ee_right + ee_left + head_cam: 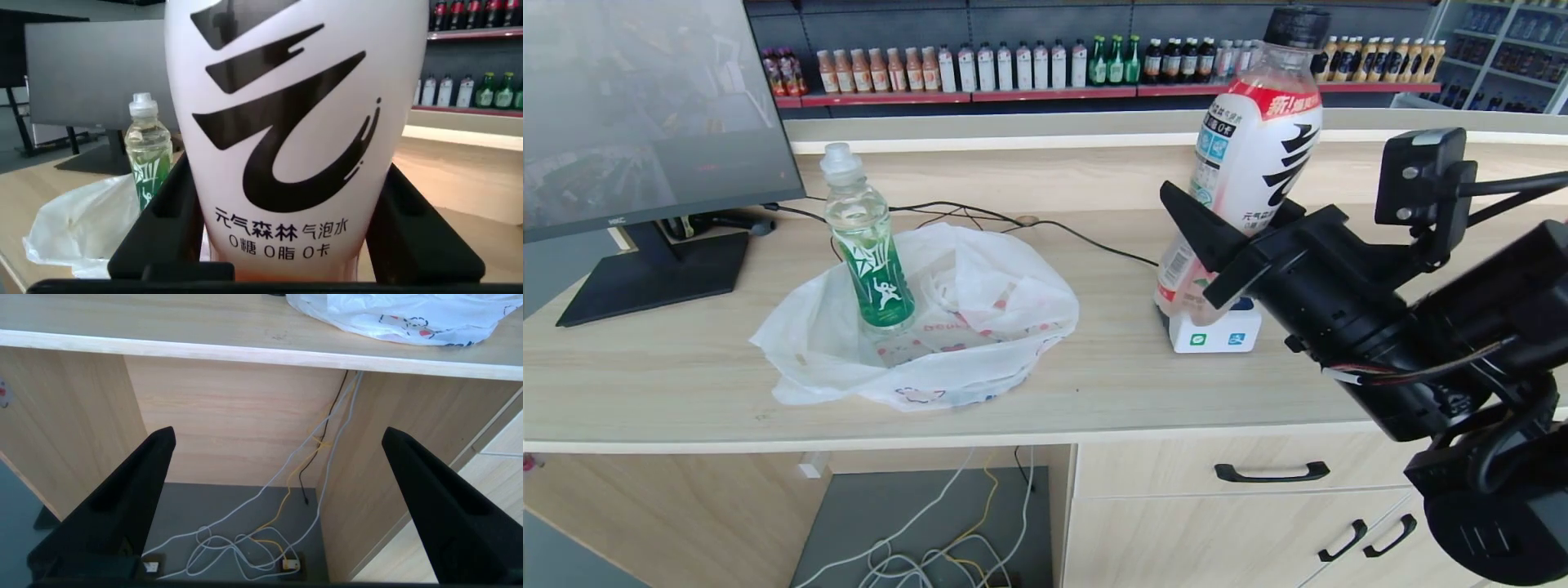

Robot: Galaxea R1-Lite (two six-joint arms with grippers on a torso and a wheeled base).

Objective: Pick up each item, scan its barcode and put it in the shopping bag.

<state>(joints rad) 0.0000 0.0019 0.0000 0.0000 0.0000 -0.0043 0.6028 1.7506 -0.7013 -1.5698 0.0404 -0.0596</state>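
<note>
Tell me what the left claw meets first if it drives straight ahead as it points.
Probably the counter top or the shopping bag on it; depth is unclear. The left claw stands open.

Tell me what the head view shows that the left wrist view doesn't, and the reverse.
Head view only: the right gripper shut on the white bottle, held at the small white box; the green bottle upright in the shopping bag; the monitor. Left wrist view only: the left gripper, open, a little higher than the counter top. Both: the shopping bag on the counter and the loose cables on the floor beneath.
</note>
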